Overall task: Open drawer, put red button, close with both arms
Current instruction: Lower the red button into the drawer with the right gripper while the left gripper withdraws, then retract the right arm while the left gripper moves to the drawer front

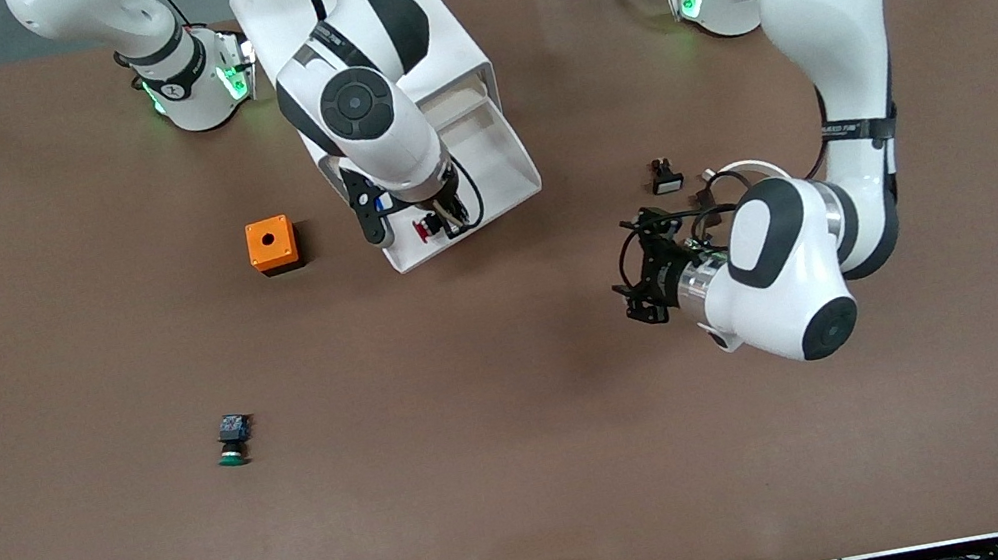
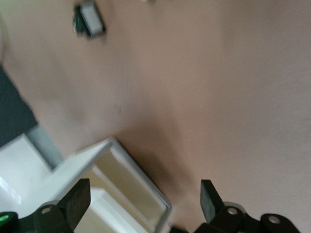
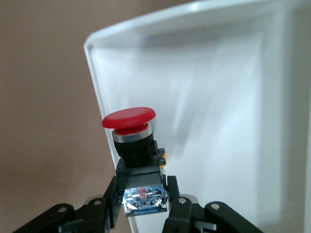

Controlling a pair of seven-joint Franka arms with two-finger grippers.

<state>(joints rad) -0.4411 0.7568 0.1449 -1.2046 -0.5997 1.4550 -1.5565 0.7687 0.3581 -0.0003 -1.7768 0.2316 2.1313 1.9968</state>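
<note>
- Right wrist view: the red button (image 3: 132, 145) is seen clamped by its black-blue body between the fingers of the right gripper (image 3: 141, 201), with its round red cap pointing away from the gripper.
- The button is held over the front corner of the pulled-out drawer (image 3: 209, 121), right at the drawer's rim; the brown table (image 3: 43, 121) is seen past that rim.
- From the front view, the red button (image 1: 427, 227) is shown in the right gripper (image 1: 439, 224) above the front edge of the open drawer (image 1: 496, 169), whose white tray is drawn out of the white cabinet (image 1: 372, 7) toward the camera.
- The right arm is reached across the cabinet from its base, and much of the drawer's tray is covered by it.
- An orange box (image 1: 271, 245) with a round hole is stood on the table beside the drawer, toward the right arm's end.
- A green-capped button (image 1: 232, 440) is laid well apart from the drawer, nearer to the camera.
- A small white-topped switch (image 1: 665, 176) is laid toward the left arm's end of the table.
- The left gripper (image 1: 645, 271) is held over bare table near that switch, its fingers (image 2: 77, 199) spread wide with nothing between them; the left arm is moving.
- In the left wrist view a corner of the drawer (image 2: 124, 179) is seen between the spread fingers.
</note>
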